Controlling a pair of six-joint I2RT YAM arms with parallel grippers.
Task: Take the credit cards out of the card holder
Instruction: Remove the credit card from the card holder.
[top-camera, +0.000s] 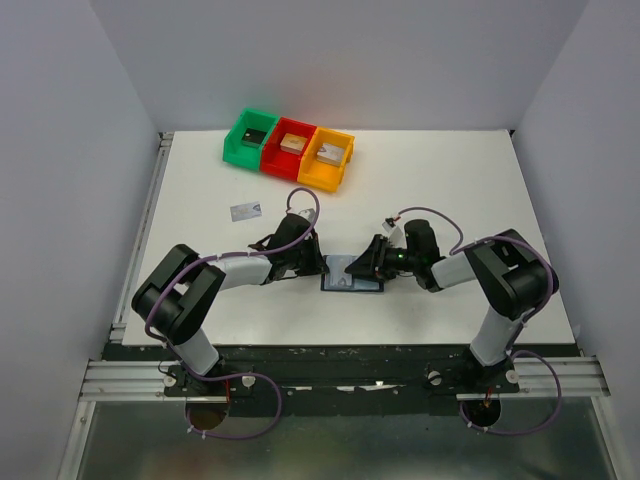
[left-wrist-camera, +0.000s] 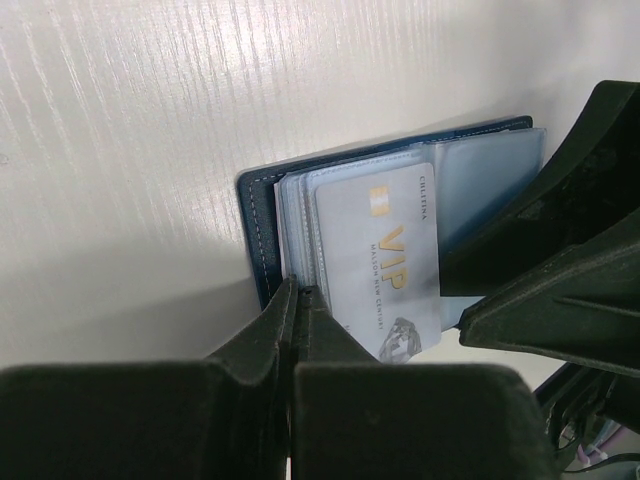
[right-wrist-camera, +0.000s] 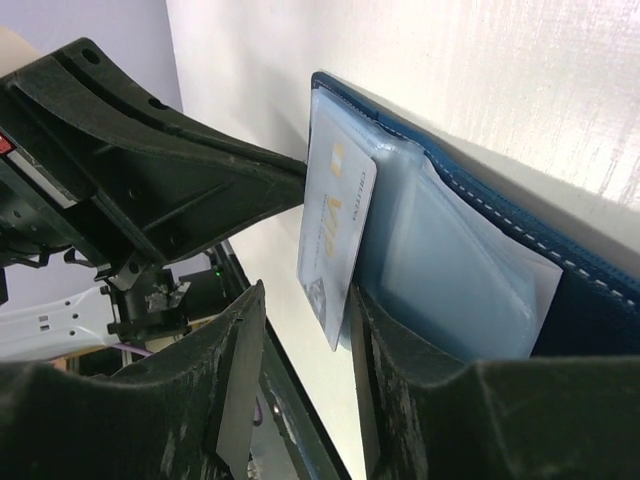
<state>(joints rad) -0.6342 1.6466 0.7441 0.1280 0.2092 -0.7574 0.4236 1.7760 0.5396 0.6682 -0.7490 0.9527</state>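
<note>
Left gripper (left-wrist-camera: 298, 290) shut, pinning card holder (left-wrist-camera: 255, 220) at 9 o'clock; right gripper (right-wrist-camera: 305, 300) open astride 1 silver card (right-wrist-camera: 335, 220): pinch squarely, pull toward 3 o'clock.

navy booklet-style card holder (left-wrist-camera: 258, 215): dark blue, pale stitching
thin rectangular plastic card (left-wrist-camera: 385, 265): silver-grey, gold "VIP" lettering
three open plastic bins (top-camera: 272, 163): green, red, orange
flat table top (top-camera: 450, 190): white, faint grain

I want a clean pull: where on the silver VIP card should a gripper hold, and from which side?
Probably the free long edge of the silver VIP card, which sticks out of the clear pocket. Come edge-on from the right gripper side, one finger on each flat face: it is thin, the rest sleeved in the card holder, pinched by the left gripper.
</note>
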